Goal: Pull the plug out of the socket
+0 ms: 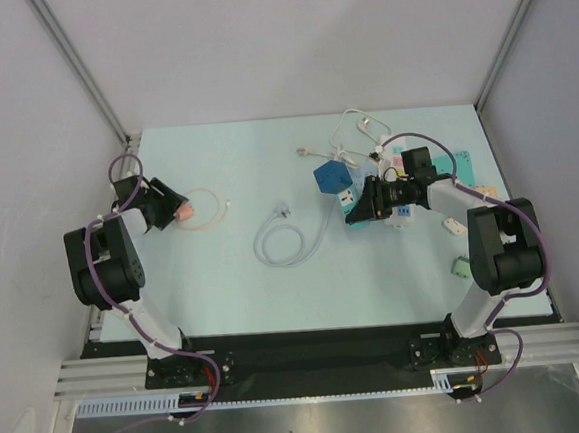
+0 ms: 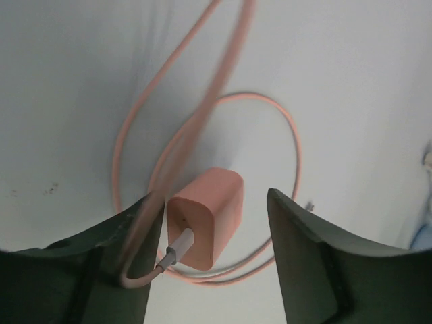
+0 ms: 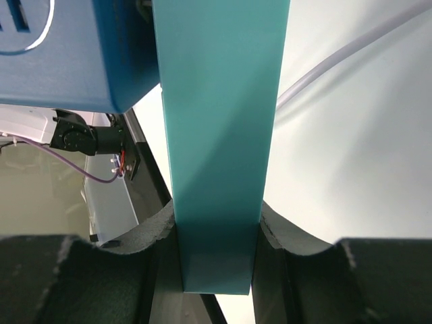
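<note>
count, top view plus wrist views.
arms: 2, left arm (image 1: 113,265) and right arm (image 1: 502,245).
pincers: 2, left pincer (image 2: 214,226) and right pincer (image 3: 216,233).
pink charger (image 2: 209,219): 1.
pink cable (image 2: 295,158): 1.
white cables: 2 for sure, coiled white cable (image 1: 287,242) and looped white cable (image 1: 358,126) (the tangle at the back may hide more).
blue cube (image 1: 332,176): 1.
teal block (image 3: 219,135): 1.
small green piece (image 1: 461,266): 1.
small white piece (image 1: 454,226): 1.

Both arms (image 1: 105,263) have white links, black joints and looping purple cables (image 1: 115,168).
</note>
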`<state>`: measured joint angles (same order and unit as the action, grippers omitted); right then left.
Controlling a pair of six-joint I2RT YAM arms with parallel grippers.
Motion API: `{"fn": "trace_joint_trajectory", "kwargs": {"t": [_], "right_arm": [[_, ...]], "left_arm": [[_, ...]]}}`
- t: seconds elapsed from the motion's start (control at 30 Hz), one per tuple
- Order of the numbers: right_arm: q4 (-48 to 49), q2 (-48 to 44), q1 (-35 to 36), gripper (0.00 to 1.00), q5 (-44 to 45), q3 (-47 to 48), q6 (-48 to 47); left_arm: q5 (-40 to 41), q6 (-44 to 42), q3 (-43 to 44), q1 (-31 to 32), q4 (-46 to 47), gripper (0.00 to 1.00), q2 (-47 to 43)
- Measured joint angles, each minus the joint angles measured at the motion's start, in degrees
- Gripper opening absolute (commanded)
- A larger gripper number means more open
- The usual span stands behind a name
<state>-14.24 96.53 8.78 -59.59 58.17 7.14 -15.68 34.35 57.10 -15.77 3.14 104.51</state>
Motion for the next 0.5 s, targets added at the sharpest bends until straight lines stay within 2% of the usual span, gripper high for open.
{"fn": "trace_joint_trajectory", "kwargs": {"t": [0.03, 0.1, 0.13, 0.37, 0.5], "right_arm": [[-0.2, 0.0, 0.0, 0.00, 0.0, 0.0, -0.2], [-0.7, 0.0, 0.0, 0.00, -0.1, 0.0, -0.5], [-0.8, 0.0, 0.0, 0.00, -0.1, 0.0, -0.8], [-3.1, 0.0, 1.4, 0.00, 0.1, 0.9, -3.0], [-4.9, 0.0, 2.8, 0.00, 0.3, 1.9, -4.4]], "left_arm": [[-0.3, -0.2, 0.0, 0.0, 0.0, 0.73, 0.0], [-1.0, -0.7, -0.1, -0.2, 0.2, 0.97, -0.3], [-1.4, -0.9, -0.4, -0.2, 0.5, 1.00, -0.9], [-4.8, -1.4, -4.7, 0.2, 2.7, 1.00, -12.0], [-6.8, -1.4, -6.8, 2.5, 4.9, 0.99, -18.4]]}}
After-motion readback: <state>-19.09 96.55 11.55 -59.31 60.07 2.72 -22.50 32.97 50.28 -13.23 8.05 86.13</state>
